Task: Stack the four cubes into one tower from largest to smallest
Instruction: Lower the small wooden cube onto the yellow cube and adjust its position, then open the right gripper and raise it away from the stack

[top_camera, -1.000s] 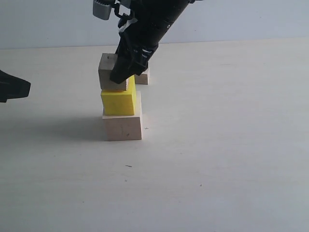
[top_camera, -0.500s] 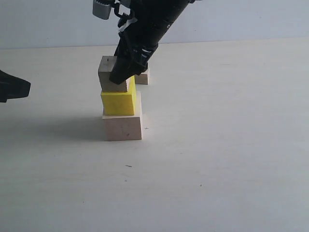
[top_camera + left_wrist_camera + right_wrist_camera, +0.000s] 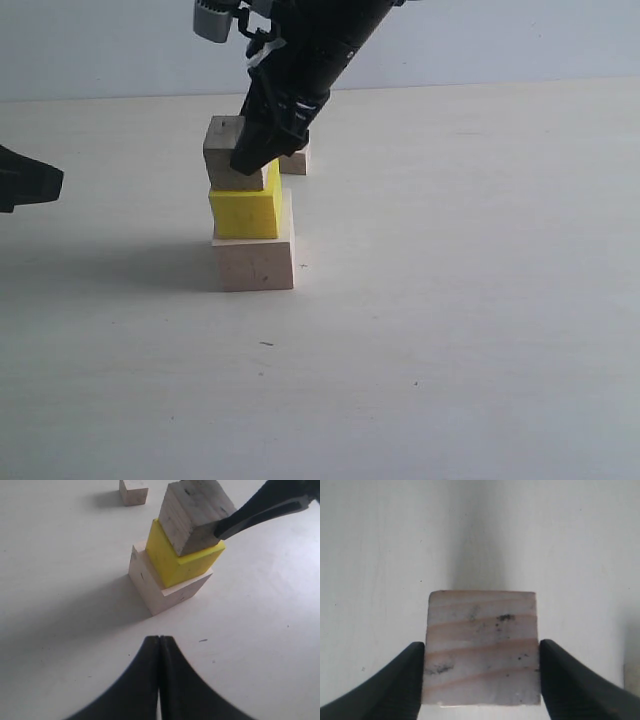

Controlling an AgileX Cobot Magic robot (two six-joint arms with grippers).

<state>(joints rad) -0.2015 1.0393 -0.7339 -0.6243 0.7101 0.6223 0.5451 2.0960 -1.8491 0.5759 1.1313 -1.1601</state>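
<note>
Exterior, tower (image 3: pixel 246 225): I saw three cubes stacked on the counter (image 3: pixel 460 320). The pale base cube (image 3: pixel 256 264) was lowest, the yellow cube (image 3: pixel 243 208) sat on it, and a small wooden top cube (image 3: pixel 222 150) was uppermost.
Exterior, loose small cube (image 3: pixel 297 163): it stood on the counter behind the tower, apart from it.
Exterior, right hand (image 3: pixel 248 158): it reached down from above, with its fingertips at the top cube.
Exterior, left hand (image 3: pixel 42 182): it hung well above the counter at the left edge, well apart from the tower.
Left wrist, left hand: its fingers were pressed together with nothing between them, and the tower stood ahead.
Left wrist, top cube: it sat slightly askew on the yellow cube, with one dark finger of the right hand at its side.
Right wrist, right hand: its fingers flanked the top cube, hard beside its faces. I could not tell whether they pinched it.
</note>
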